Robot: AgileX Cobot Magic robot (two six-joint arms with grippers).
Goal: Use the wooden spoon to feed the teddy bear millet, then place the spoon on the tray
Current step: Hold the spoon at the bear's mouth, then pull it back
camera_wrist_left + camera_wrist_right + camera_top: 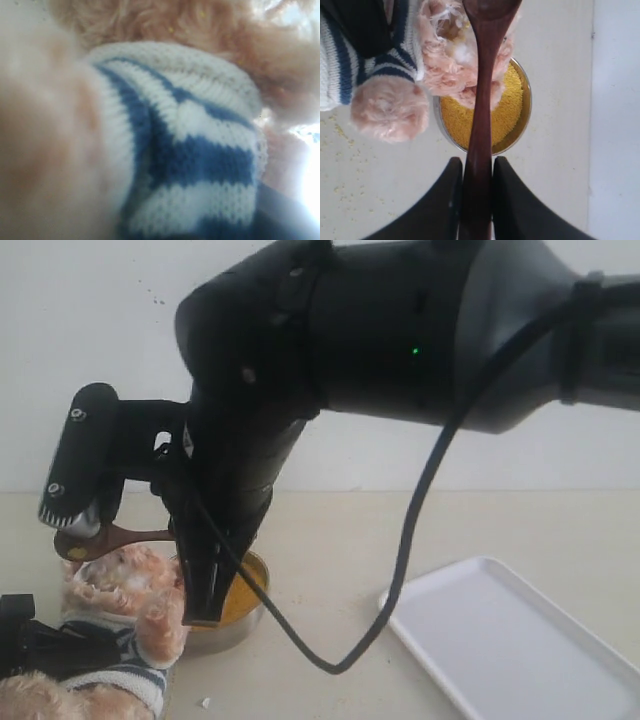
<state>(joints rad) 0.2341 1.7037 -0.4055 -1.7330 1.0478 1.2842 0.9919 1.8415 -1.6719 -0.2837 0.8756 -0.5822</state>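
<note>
Blk arm, beige tabletop w/ white tray, white wall

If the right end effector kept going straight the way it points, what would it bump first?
Probably the teddy bear's face, at the tip of the wooden spoon it holds; depth is unclear.

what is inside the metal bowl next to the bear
Yellow millet fills the bowl. The spoon crosses above it and the bear overlaps one side with its furry head, so that part of the grain and the bowl's bottom are hidden.
</note>
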